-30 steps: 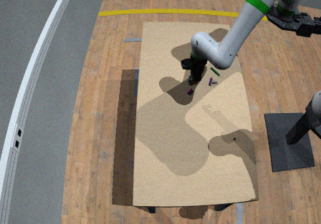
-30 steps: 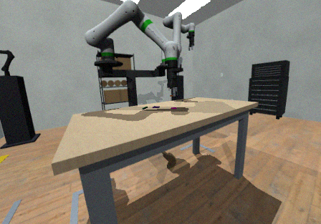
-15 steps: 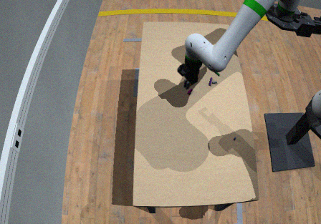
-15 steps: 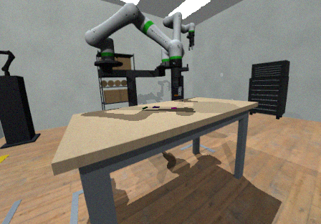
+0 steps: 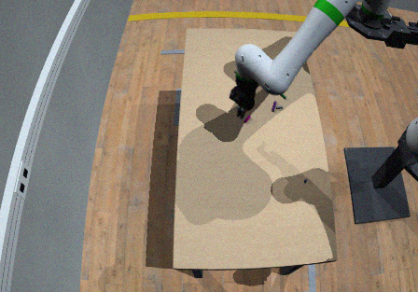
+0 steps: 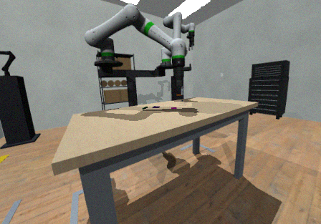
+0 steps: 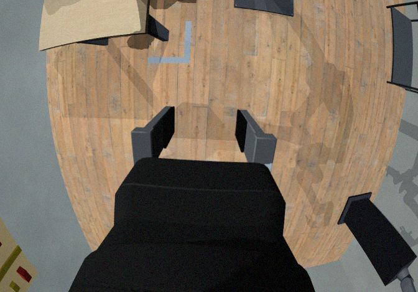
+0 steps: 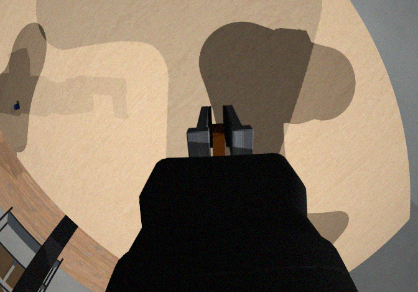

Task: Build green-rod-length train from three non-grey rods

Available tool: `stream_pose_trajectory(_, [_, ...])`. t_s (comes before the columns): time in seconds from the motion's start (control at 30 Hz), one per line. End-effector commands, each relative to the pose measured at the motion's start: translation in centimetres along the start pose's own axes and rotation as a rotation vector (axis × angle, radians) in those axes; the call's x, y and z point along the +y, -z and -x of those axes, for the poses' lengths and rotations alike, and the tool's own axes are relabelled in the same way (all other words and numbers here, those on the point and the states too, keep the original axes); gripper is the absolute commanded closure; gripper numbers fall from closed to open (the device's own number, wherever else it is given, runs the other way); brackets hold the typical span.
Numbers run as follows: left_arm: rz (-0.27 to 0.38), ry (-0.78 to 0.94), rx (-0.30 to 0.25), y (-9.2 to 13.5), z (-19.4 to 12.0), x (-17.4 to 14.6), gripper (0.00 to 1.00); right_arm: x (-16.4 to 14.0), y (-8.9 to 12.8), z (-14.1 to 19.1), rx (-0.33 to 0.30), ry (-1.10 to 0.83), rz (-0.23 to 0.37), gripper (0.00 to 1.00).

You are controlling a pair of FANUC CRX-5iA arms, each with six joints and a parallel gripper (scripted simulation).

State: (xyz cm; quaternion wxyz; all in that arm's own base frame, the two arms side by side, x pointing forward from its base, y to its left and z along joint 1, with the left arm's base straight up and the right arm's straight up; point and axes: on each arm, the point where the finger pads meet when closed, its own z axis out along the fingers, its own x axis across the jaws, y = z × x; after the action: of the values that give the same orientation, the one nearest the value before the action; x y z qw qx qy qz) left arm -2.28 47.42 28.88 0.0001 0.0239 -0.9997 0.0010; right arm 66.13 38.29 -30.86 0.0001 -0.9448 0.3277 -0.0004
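Magenta short rod (image 5: pixel 247 118) (image 6: pixel 173 108), top view: just beside my right gripper (image 5: pixel 241 115) (image 8: pixel 218 124); purple rod (image 5: pixel 273 106) (image 6: pixel 156 107) near it, blue rod (image 5: pixel 305 181) (image 8: pixel 17 106) well apart | left wrist: my left gripper (image 7: pixel 205 121) wide open, empty | right wrist: fingers narrowed, gripping an orange rod (image 8: pixel 218 143).

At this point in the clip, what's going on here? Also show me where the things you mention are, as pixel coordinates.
The right gripper (image 5: pixel 240 114) (image 8: pixel 217 118) holds an orange rod (image 8: pixel 218 145) above the table (image 5: pixel 252 246) (image 6: pixel 118 137) (image 8: pixel 111 187), near a magenta rod (image 5: pixel 247 118) (image 6: pixel 174 108). The left gripper (image 6: pixel 190 48) (image 7: pixel 205 121) is open, away from the table. No three-rod train is laid yet.
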Motion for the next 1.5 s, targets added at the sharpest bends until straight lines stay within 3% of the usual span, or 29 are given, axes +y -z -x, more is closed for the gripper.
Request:
stream_pose_trajectory(0.0, [0.002,0.0,0.0,0.1,0.0,0.0,0.0,-0.1,0.1,0.0,0.0,0.001,-0.002,0.76])
stream_pose_trajectory(0.43, [0.002,0.0,0.0,0.1,0.0,0.0,0.0,-0.1,-0.3,-0.1,0.0,0.001,-0.001,0.76])
stream_pose_trajectory(0.9, [0.002,0.0,0.0,0.1,0.0,0.0,0.0,-0.2,-5.8,-0.1,0.0,0.001,-0.001,0.76])
stream_pose_trajectory(1.23, [0.002,0.0,0.0,0.1,0.0,0.0,0.0,-0.3,-8.3,-0.1,0.0,0.001,-0.001,0.76])
stream_pose_trajectory(1.47, [0.002,0.0,0.0,0.1,0.0,0.0,0.0,-0.3,-8.7,-0.1,0.0,0.001,-0.001,0.76])
